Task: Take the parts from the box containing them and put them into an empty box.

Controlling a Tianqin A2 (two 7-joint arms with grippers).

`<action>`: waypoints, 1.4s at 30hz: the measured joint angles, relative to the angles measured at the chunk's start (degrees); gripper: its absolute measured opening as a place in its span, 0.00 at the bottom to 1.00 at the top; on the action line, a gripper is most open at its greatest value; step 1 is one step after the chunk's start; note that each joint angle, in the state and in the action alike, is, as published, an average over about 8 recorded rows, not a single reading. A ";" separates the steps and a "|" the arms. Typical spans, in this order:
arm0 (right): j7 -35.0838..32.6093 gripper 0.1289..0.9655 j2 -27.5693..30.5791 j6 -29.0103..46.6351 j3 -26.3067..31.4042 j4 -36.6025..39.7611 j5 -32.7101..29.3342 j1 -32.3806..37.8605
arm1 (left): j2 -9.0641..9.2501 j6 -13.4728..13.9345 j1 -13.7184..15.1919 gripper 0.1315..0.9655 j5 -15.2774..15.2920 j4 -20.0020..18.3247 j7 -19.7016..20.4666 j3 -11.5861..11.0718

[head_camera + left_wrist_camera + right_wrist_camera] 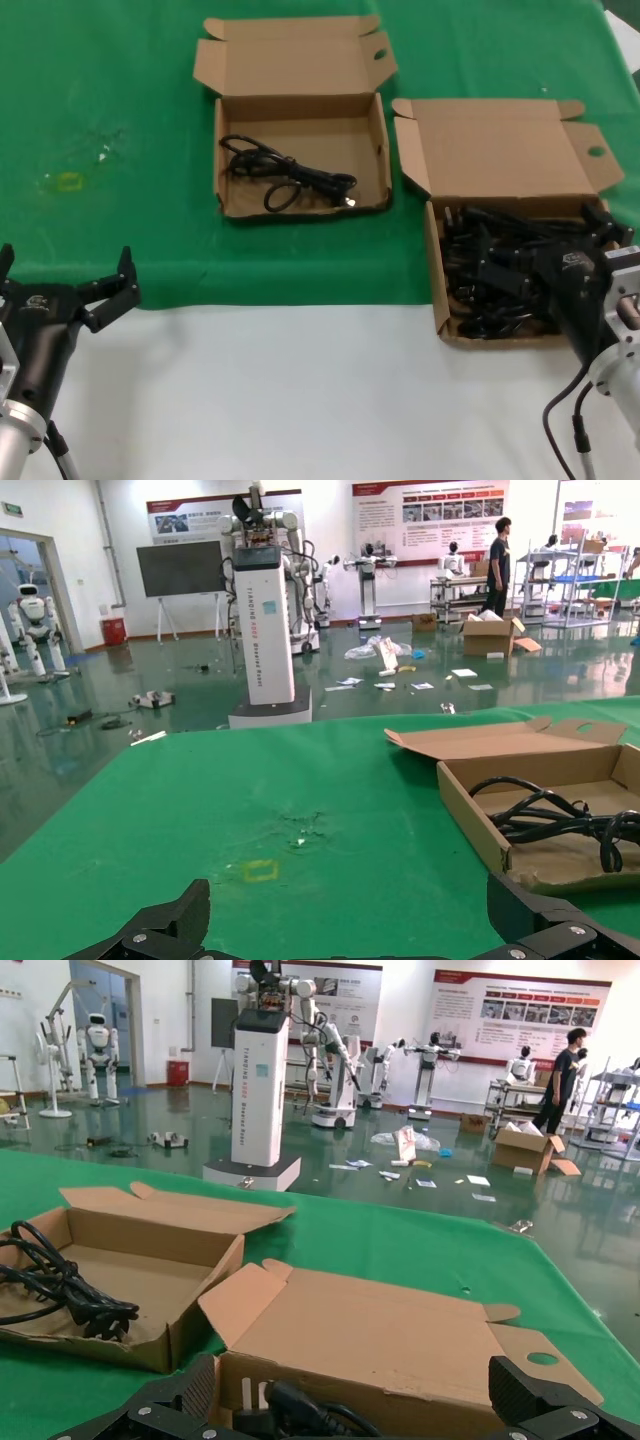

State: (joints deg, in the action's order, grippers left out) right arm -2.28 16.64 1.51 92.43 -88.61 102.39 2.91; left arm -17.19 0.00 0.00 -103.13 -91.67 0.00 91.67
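Hovering low over the full box (515,250) at lower right of the head view, the right gripper (597,240) has its fingers spread above the cords (495,275), apparently lining up a grab. One cord (290,175) already lies in the other box (300,120) at upper centre. The left gripper (65,280) waits at lower left, fingers spread, clear of both.

- The right gripper (585,262) and its arm cover the near right corner of the full box (500,150), hiding some of the cords (490,270) there
- Its jaws grip no cord
- In the right wrist view the picture's edge cuts off the cords
- The left arm runs off the head view's edge
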 joint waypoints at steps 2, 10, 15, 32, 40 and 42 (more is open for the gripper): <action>0.00 1.00 0.00 0.00 0.00 0.00 0.00 0.00 | 0.00 0.00 0.00 1.00 0.00 0.00 0.00 0.00; 0.00 1.00 0.00 0.00 0.00 0.00 0.00 0.00 | 0.00 0.00 0.00 1.00 0.00 0.00 0.00 0.00; 0.00 1.00 0.00 0.00 0.00 0.00 0.00 0.00 | 0.00 0.00 0.00 1.00 0.00 0.00 0.00 0.00; 0.00 1.00 0.00 0.00 0.00 0.00 0.00 0.00 | 0.00 0.00 0.00 1.00 0.00 0.00 0.00 0.00; 0.00 1.00 0.00 0.00 0.00 0.00 0.00 0.00 | 0.00 0.00 0.00 1.00 0.00 0.00 0.00 0.00; 0.00 1.00 0.00 0.00 0.00 0.00 0.00 0.00 | 0.00 0.00 0.00 1.00 0.00 0.00 0.00 0.00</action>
State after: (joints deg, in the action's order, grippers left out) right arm -2.28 16.64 1.51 92.43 -88.61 102.39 2.91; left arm -17.19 0.00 0.00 -103.13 -91.67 0.00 91.67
